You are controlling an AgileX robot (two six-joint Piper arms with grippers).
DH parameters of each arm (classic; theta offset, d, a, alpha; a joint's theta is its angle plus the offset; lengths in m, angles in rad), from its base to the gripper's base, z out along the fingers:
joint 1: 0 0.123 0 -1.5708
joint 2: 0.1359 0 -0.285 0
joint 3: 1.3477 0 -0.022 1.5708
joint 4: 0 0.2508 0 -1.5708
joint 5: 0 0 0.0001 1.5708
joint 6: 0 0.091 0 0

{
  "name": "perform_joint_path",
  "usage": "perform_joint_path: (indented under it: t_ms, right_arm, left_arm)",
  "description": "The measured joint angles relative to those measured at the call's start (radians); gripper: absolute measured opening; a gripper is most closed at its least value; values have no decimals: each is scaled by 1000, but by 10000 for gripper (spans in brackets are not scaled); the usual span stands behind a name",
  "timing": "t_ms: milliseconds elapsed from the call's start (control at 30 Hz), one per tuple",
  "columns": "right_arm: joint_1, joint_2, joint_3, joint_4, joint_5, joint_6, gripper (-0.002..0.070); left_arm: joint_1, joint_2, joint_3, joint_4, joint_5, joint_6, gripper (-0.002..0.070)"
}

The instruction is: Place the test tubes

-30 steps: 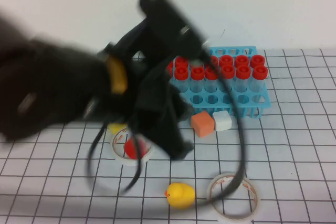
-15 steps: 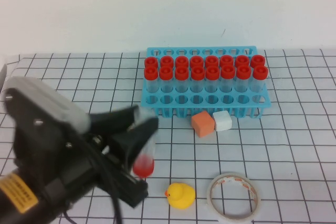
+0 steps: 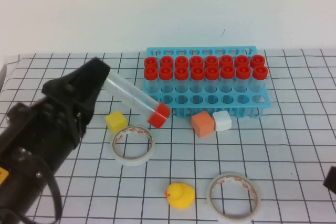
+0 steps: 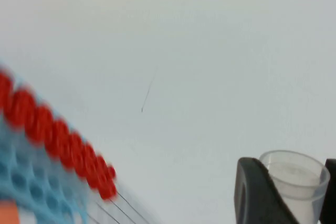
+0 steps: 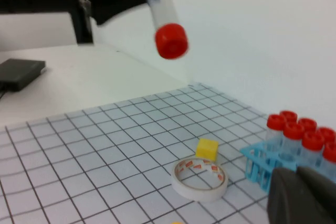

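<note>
My left hand (image 3: 101, 77) is clenched on the clear end of one test tube (image 3: 134, 97). The tube hangs in the air, tilted, with its red cap (image 3: 159, 115) lowest and pointing towards the near-left corner of the blue rack (image 3: 262, 107). It is above the yellow cube (image 3: 116, 121) and a tape roll (image 3: 133, 145), clear of the worktop (image 3: 63, 64). My right hand (image 5: 303, 192) is closed on nothing and sits low at the right edge of the worktop, well in front of the rack and away from it.

The rack already carries two rows of capped tubes (image 3: 205, 72), all standing cap up. The holes in front of those rows are open, and so is the rearmost row. I judge the step in hand to be carrying this tube over and seating it.

To do it well, I want the tube upright before it comes near the rack. As it hangs now the cap leads, so the wrist has to turn it over until the clear end points down. Because my fingers sit on that very end, I may have to regrip higher or pass it to the right hand. I would choose a front hole, so I need not reach over the standing caps. I would also keep clear of the orange cube (image 3: 202, 124) and the white cube (image 3: 222, 121), which lie just in front of the rack. Then I lower it straight down and let go only once the tube is seated.
</note>
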Motion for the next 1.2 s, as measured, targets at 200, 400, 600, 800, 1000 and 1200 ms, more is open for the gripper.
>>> perform_joint_path:
  t_ms: [200, 400, 600, 800, 1000, 1200]
  right_arm:
    - [0, 107, -61, 6, 46, -107, -1]
    - [0, 171, -66, 8, 46, -114, -1]
    - [0, 183, -66, 9, 46, -116, -1]
    - [0, 184, -66, 9, 44, -116, -1]
    - [0, 184, -66, 10, 46, -116, -1]
    - [0, 184, -76, 10, 78, -161, -1]
  left_arm:
    - [0, 5, 0, -135, 139, -457, 207]
    - [0, 5, 0, -145, 269, -584, 207]
    - [0, 5, 0, -144, 297, -584, 207]
    - [0, 5, 0, -145, 199, -589, 207]
    - [0, 9, 0, -196, 175, -726, 207]
    - [0, 11, 0, -231, 315, -1252, 207]
